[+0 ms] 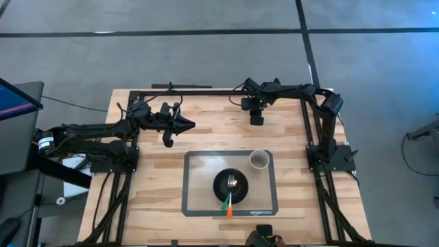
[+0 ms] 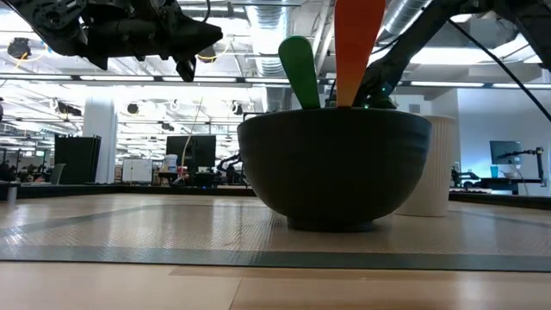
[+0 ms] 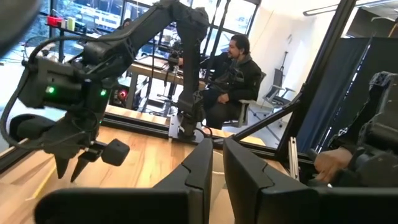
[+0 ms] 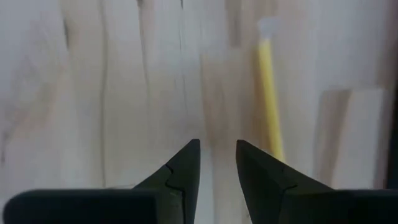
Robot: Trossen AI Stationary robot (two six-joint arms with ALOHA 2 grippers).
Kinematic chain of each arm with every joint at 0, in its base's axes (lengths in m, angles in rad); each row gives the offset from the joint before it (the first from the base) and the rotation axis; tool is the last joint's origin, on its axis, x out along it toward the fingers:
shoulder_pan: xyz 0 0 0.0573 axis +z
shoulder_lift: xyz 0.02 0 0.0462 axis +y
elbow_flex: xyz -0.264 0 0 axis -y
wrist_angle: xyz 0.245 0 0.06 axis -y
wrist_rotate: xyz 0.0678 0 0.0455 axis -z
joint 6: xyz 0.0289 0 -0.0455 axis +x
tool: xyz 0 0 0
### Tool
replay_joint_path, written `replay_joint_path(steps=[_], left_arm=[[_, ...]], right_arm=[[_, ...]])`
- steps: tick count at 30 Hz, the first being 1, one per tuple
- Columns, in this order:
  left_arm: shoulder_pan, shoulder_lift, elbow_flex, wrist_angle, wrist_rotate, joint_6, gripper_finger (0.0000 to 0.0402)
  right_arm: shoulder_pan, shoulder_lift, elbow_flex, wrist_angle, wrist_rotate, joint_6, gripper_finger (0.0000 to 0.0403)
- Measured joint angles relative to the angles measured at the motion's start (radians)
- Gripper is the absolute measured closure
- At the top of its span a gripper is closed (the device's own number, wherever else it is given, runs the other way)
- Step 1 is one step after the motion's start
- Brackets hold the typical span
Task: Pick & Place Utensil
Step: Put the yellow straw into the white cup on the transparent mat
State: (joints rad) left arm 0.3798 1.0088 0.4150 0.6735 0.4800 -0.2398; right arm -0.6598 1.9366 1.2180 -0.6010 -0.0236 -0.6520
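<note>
A black bowl (image 1: pixel 221 180) (image 2: pixel 336 164) stands on a grey mat (image 1: pixel 199 165). In it lie a metal fork (image 1: pixel 232 182) and a green-handled (image 2: pixel 300 73) and an orange-handled utensil (image 2: pixel 357 43), whose handles lean out over the near rim. A yellow-handled utensil (image 4: pixel 268 93) lies flat on the wood under my right gripper (image 1: pixel 256 120) (image 4: pixel 217 146), beside the fingers. That gripper points down with a narrow gap and touches nothing. My left gripper (image 1: pixel 188 125) (image 3: pixel 217 146) hovers shut above the table's far left part, pointing right.
A white cup (image 1: pixel 259 160) (image 2: pixel 439 164) stands on the mat's far right corner, next to the bowl. A black frame (image 1: pixel 206 91) runs along the far edge and down both sides. Beyond the table, a person sits on a chair (image 3: pixel 239 68).
</note>
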Motion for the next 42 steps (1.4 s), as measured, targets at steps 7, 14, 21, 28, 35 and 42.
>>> replay_joint_path(steps=[7,14,21,28,35,42], left_arm=[[0.003,0.0,-0.001,0.0,-0.001,0.0,0.0362],[0.002,0.0,-0.001,0.0,-0.001,0.0,0.0362],[0.002,0.0,-0.001,0.0,-0.001,0.0,0.0362],[0.002,0.0,-0.001,0.0,-0.001,0.0,0.0362],[0.002,0.0,-0.001,0.0,0.0,0.0,0.0362],[0.002,0.0,-0.001,0.0,0.0,-0.003,0.0362]], right_arm=[[-0.016,0.001,0.072,0.028,0.021,-0.014,0.0305],[-0.052,0.065,0.076,0.007,-0.001,-0.013,0.0305],[-0.082,0.118,0.088,0.005,-0.024,0.021,0.0306],[-0.079,0.128,0.117,-0.061,-0.056,0.075,0.0364],[-0.024,0.059,0.108,-0.067,-0.042,0.192,0.039],[0.061,-0.154,0.112,-0.087,-0.073,0.43,0.0397]])
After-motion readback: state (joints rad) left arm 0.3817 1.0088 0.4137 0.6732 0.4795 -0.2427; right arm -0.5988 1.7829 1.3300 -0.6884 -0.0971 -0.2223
